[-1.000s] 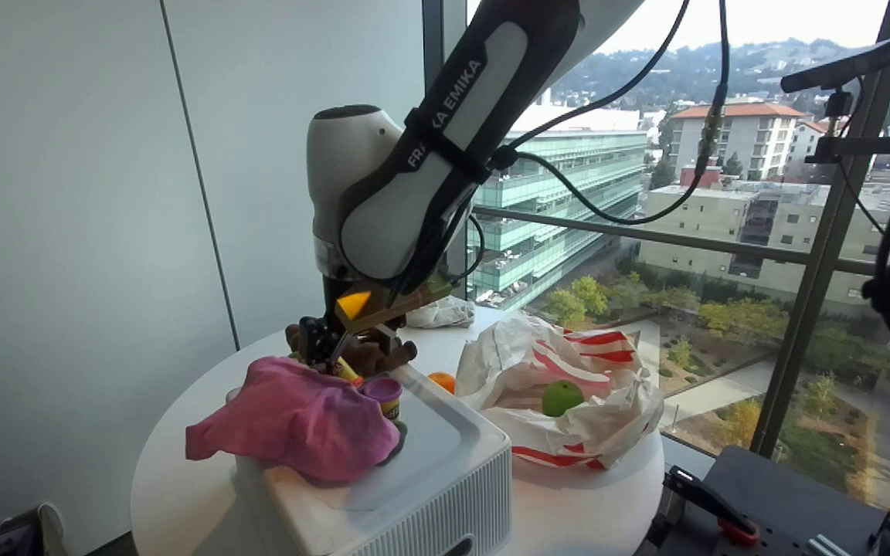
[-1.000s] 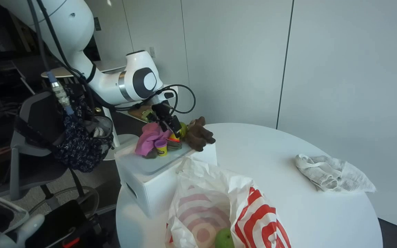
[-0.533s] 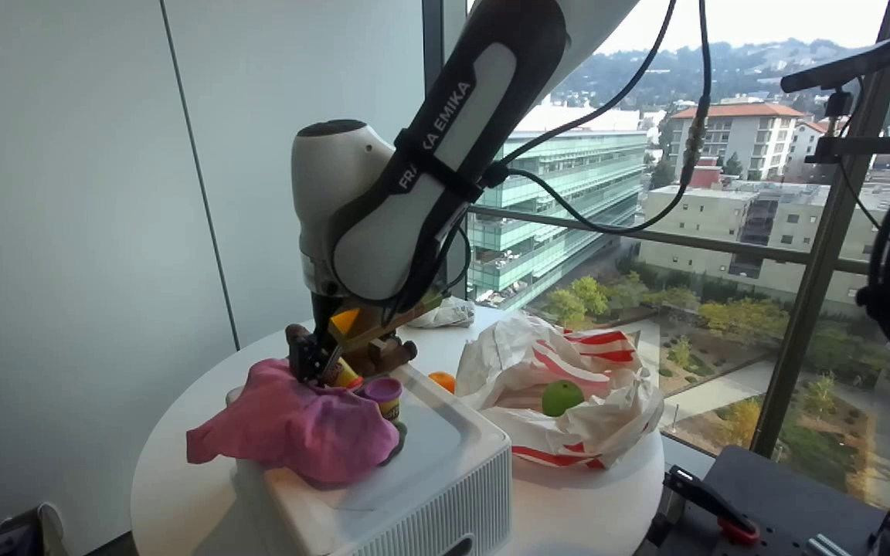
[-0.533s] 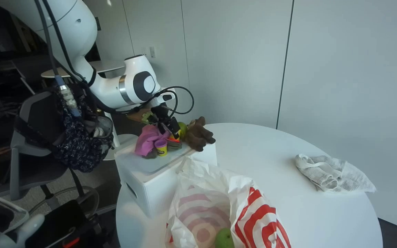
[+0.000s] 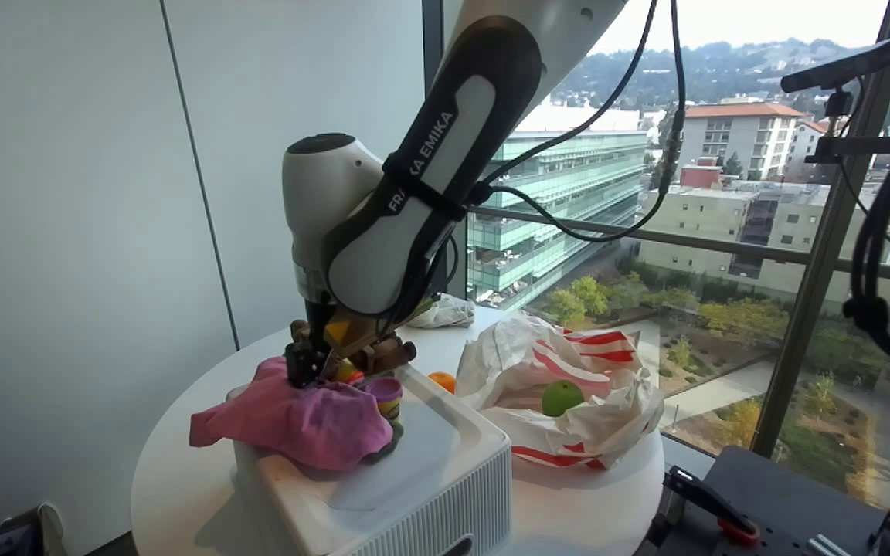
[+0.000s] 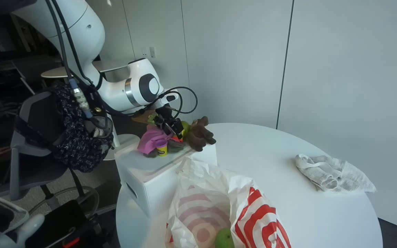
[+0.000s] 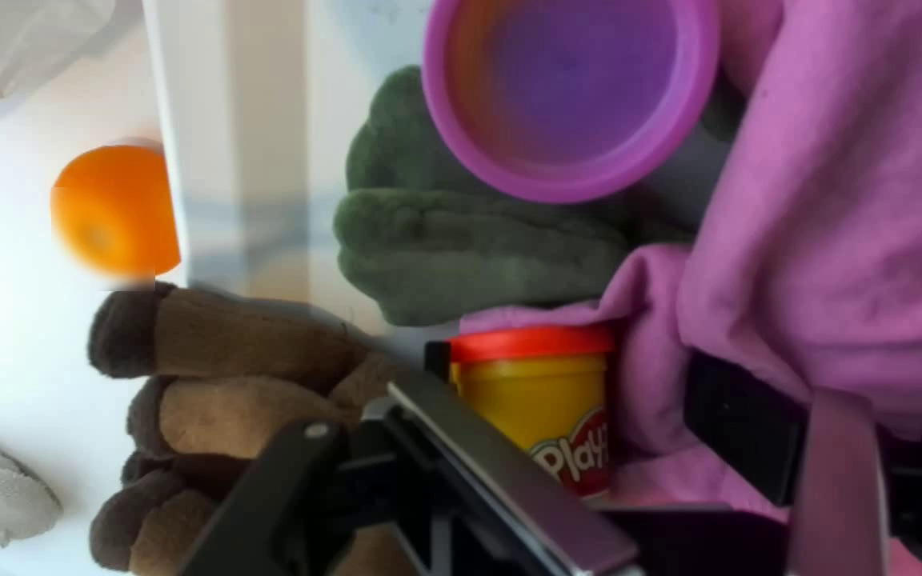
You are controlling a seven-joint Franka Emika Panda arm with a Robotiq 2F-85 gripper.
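- Supporting the rest: white box [image 5: 445,452].
- Pink cloth [image 7: 853,240], bunched on top.
- Gripper [image 7: 597,408], fingers spread wide, nothing clasped.
- Yellow tub [image 7: 521,400], tipped, in the gap between them, nearer the finger beside the brown plush toy [image 7: 245,408]; its long axis crosses the line joining the fingertips, red lid [image 7: 533,344] facing the green plush [image 7: 469,248].

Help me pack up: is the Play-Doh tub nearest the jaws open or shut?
Shut: in the wrist view, a red lid caps the yellow Play-Doh tub, with no gap visible.
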